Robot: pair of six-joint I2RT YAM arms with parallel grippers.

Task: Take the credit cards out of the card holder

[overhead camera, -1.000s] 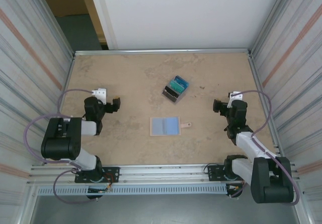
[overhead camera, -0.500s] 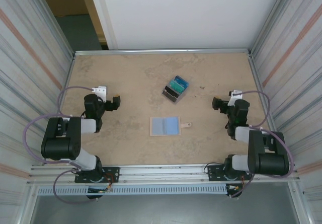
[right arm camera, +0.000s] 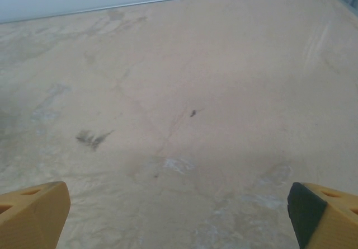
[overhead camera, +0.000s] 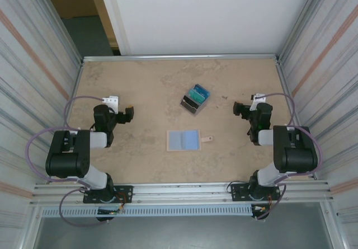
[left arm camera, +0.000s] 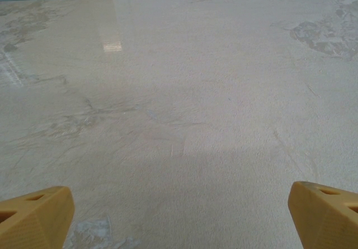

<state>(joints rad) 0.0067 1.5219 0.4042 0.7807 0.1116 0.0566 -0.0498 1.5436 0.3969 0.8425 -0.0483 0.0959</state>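
**Both claws wide open and empty; the cards are still in the holder.**

We see the card holder, a small grey box, near the middle of the table, beyond the flat pale blue thing. The credit cards sit in the box. The left gripper and the right gripper hang well off to either side with jaws apart, gripping nothing. We judge the emptying not yet begun, though from above we cannot tell whether a card hides in a pocket. To begin, we would pin the holder's edge with one claw and slide a card out with the other.
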